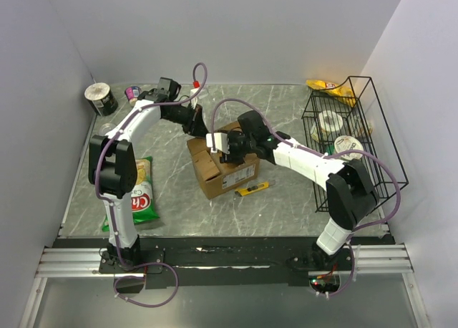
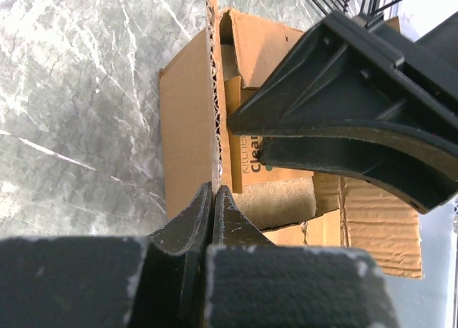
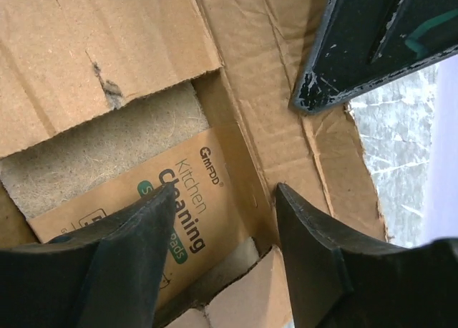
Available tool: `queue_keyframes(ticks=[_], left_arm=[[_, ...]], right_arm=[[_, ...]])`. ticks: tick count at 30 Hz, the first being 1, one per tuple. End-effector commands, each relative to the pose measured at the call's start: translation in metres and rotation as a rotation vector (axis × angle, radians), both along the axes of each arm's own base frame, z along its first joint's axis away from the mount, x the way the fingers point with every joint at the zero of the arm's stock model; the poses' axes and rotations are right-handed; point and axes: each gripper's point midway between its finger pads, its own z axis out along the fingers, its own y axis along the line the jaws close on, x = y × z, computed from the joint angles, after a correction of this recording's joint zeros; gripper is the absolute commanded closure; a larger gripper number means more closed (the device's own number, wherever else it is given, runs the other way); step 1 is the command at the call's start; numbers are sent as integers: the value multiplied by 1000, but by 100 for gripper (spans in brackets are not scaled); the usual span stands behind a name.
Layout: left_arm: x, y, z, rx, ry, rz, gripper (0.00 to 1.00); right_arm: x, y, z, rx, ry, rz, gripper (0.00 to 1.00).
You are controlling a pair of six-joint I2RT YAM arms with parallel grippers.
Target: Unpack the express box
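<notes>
Left gripper (image 2: 214, 192): clamped on the corrugated edge of one flap (image 2: 212, 113) of the express box (image 1: 229, 172), at the box's far-left side, holding it folded back.

Right gripper (image 3: 224, 192): fingers spread, nothing between them, poised over the open mouth of the box. One finger is above the contents. The other is above the inner wall or an opened flap; cannot tell which.

Box position: mid-table between the two arms, opened at the top. A yellow utility knife (image 1: 252, 190) lies on the table just beside its near-right corner.

Contents seen: a flat card pack printed "Kitchen Cleaning" (image 3: 186, 206), lying on or beside a coarse fibre pad (image 3: 93, 149). Another flap (image 3: 107, 49) overhangs part of both.

Handling, judged:
- Box is probably light. The board is stiff across the flutes but creases easily along the scored folds.
- A pull on the flap could drag or tip the whole box rather than open it further, so a holding grip suits better than a tug.
- Pack looks thin, light, smooth-faced and slightly flexible. It lies flat, so a grip across its face is unlikely to work.
- Best hold is probably the exposed edge nearest the open fingers, one finger slid down beside the wall.
- Fibre pad looks soft and compressible, unlikely to slip.
</notes>
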Motion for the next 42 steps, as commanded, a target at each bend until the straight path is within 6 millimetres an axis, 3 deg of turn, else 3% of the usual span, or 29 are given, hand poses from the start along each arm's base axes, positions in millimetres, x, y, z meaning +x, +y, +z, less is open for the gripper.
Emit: queue_keyframes(ticks=[1,5,10,17,25,28,36,42], left_arm=[[-3,-2,35,-90,-44,-15,99],[-3,-2,35,-96,-37,-15,99],[-3,-3,33,-101,-32,-20,99],[-6,-2,33,-99,-48,-33,99],[-11,-4,33,-103,-45,-50,99],[-11,-4,33,-100,-46,-48,99],[-9,-5,27,-80,-45,-39,99],[-6,-7,24,-70,-54,-45,99]], right_arm=[[-11,2,-5,-8,-7,14,38],[-22,3,-10,-17,20,28,47],[-18,3,-12,-38,-1,37,50],[2,6,-22,-99,-104,53,76],[10,1,-31,-166,-166,83,78],[1,-2,-35,-184,-135,106,100],[-29,-8,6,-103,-78,113,100],[-38,-11,29,-61,-72,93,100]])
